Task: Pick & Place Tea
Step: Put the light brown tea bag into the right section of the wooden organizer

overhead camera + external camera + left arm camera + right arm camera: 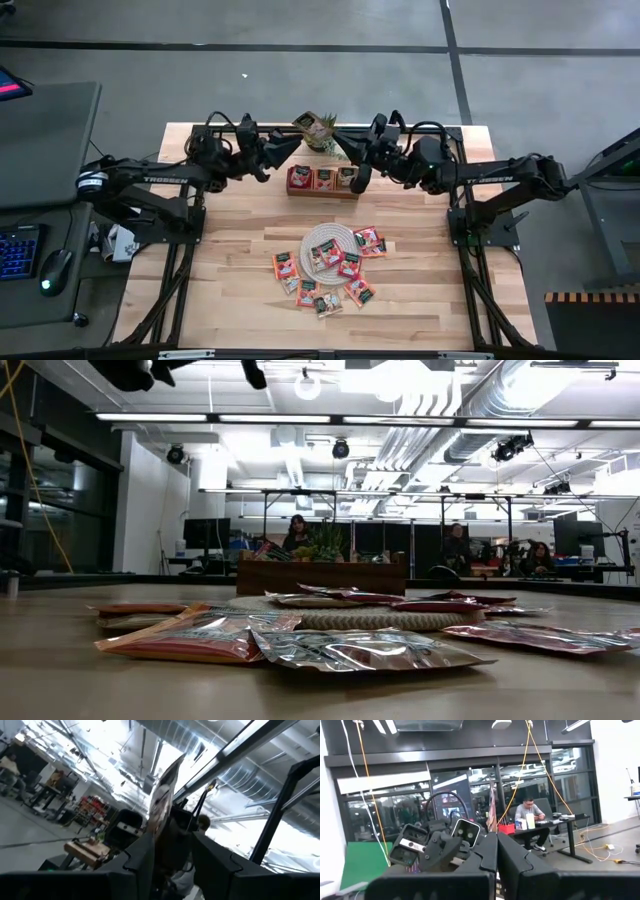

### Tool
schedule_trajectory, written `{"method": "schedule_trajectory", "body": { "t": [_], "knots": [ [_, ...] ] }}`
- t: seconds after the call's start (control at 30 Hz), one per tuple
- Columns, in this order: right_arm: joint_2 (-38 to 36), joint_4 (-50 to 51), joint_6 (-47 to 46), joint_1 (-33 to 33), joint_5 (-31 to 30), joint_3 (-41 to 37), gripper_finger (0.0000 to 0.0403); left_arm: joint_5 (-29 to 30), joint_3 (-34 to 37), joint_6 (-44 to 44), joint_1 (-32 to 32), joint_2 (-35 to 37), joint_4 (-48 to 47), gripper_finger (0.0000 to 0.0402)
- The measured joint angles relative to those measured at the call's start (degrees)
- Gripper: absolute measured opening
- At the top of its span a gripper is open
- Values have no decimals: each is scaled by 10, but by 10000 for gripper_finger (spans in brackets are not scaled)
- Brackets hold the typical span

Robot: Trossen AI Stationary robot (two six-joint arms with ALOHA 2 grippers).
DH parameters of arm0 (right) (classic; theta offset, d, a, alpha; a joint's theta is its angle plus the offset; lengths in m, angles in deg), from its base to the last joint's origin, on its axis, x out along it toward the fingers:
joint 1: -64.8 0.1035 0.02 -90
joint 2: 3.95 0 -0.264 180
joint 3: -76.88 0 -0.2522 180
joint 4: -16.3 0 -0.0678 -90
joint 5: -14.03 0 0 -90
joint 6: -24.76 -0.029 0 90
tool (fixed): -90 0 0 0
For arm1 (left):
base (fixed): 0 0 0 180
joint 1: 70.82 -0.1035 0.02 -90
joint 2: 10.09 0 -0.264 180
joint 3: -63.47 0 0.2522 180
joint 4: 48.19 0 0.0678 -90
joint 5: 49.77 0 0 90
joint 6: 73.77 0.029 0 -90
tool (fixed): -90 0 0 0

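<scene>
Two hands meet above the tray (322,180): right hand clamped on a sachet (306,124), left hand partly open.

You see orange-red tea sachets (349,265) with dark green and white marks, a whitish round mat (322,236), a brown wooden tray (322,192), the pale wood table (230,290), and dark arms.

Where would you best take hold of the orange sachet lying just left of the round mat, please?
Probably its outer left edge. The sachet lies flat on the bare table, so come straight down and pinch that edge; the mat crowds its right side and another sachet its near side, while the left is free.
</scene>
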Motion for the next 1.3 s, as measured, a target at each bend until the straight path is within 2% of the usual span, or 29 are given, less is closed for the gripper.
{"method": "schedule_trajectory", "body": {
  "t": [0.43,0.7,1.03,1.3],
  "knots": [
    [0,6,-10,0,9,0,0,-9,-35,1,0,-45,0,129],
    [0,8,-9,0,8,0,0,-20,-35,14,0,-46,-8,129],
    [-28,42,12,0,-24,0,0,-51,-35,18,0,-45,-19,129],
    [-56,80,2,0,-30,0,0,-27,-35,31,0,-45,-27,129]
  ]
}}
